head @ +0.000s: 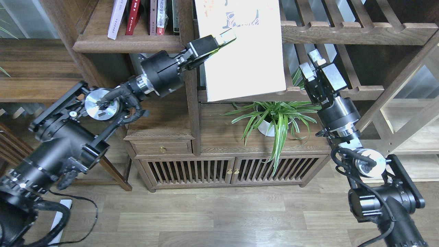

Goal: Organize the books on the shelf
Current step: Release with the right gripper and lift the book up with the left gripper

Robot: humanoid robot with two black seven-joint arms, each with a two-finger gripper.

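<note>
My left gripper (224, 36) is shut on the left edge of a large pale book (245, 61) with yellow and purple lettering. It holds the book nearly upright in front of the slatted rack (343, 92), and the book's top runs out of view. My right gripper (309, 62) is open and empty, just right of the book and apart from it. The dark-brown shelf (127, 44) at the upper left carries a white-lavender book (116, 17), a red book (133, 15) and other upright books (161, 15).
A vertical post (188, 79) stands between the shelf and the held book. A potted spider plant (274, 120) sits on the cabinet top (219, 137) below the book. A second slatted rack (360, 32) is at the upper right, and pale shelving (411, 137) stands at the right.
</note>
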